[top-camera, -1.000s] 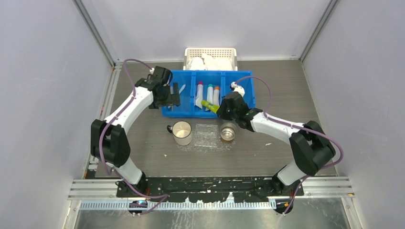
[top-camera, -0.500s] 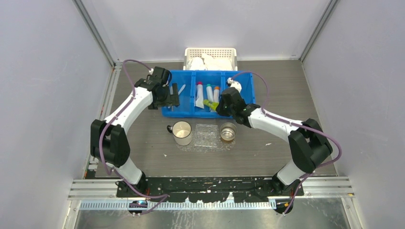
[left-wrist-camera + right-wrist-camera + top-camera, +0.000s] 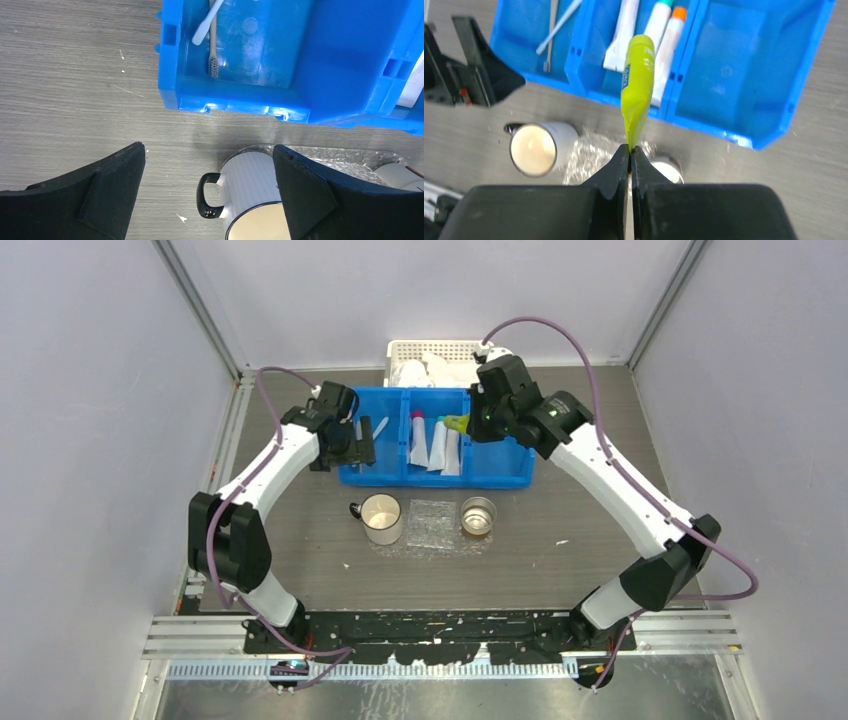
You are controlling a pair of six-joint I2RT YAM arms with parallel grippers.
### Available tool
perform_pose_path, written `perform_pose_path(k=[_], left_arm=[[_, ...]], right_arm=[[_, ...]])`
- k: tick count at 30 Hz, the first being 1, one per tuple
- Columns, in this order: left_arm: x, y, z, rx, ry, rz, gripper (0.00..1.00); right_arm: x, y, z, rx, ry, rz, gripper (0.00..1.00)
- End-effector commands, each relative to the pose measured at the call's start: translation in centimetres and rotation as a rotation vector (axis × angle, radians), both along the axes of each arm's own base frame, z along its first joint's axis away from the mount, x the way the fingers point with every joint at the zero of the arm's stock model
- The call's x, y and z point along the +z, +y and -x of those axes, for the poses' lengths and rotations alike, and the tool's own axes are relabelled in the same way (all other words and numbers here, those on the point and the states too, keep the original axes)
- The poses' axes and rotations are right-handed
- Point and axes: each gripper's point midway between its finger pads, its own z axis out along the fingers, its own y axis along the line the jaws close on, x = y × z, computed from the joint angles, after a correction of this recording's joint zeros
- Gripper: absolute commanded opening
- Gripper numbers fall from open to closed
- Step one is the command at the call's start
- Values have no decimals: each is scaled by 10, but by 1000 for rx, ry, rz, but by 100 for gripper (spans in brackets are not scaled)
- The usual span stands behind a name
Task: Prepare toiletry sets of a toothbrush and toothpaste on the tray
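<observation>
Two grippers, both at the blue bin (image 3: 500,455). Right gripper (image 3: 630,150): jaws pinched tight on the flat crimped end of a yellow-green toothpaste (image 3: 638,85), cap end pointing away from the fingers. It's raised over the bin, about above the wall between the middle and right compartments. Right arm is stretched long from its base, with the elbow out to the right of the bin.

Left gripper (image 3: 207,150): jaws wide, nothing between them, touching nothing. It hangs at the bin's near-left corner, pointing down. Left arm is bent, with the forearm angled in from the left of the bin.

Three more toothpaste tubes (image 3: 438,440) lie in the bin's middle compartment. A toothbrush (image 3: 213,45) with a tan handle lies in the left compartment, and a white one (image 3: 207,22) crosses it, cut off at the frame edge.

The tray (image 3: 432,525) sits just in front of the bin, between a white mug (image 3: 381,518) and a metal cup (image 3: 479,515). It's clear and glinting, so its edges are hard to make out. A white basket (image 3: 440,350) stands behind the bin, contents unclear.
</observation>
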Motion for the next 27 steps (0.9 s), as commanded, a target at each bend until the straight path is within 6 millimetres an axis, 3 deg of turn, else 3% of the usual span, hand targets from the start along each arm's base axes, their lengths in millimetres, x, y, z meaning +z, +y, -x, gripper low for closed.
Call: perform_pose_path(k=[1,9,13,16,21,27], left_arm=[[14,-1,-2,5,-45,35,100],[10,-4,2,-2,-30,54,100],[7,-6,4,-4,-27,66,100],[7,-7,4,-4,-27,74,100],[8,-6,6,-4,-27,69,100],[7,-4,9,1,-26,67,100]], right_arm=[[16,-37,64,56,132,137,4],[20,-63,134,60,283,249,2],[19,-69,153,71,306,288,1],[17,-59,159,113,309,284,1],[9,-24,164,223,323,294,1],[-1,3,151,298,331,366,1]])
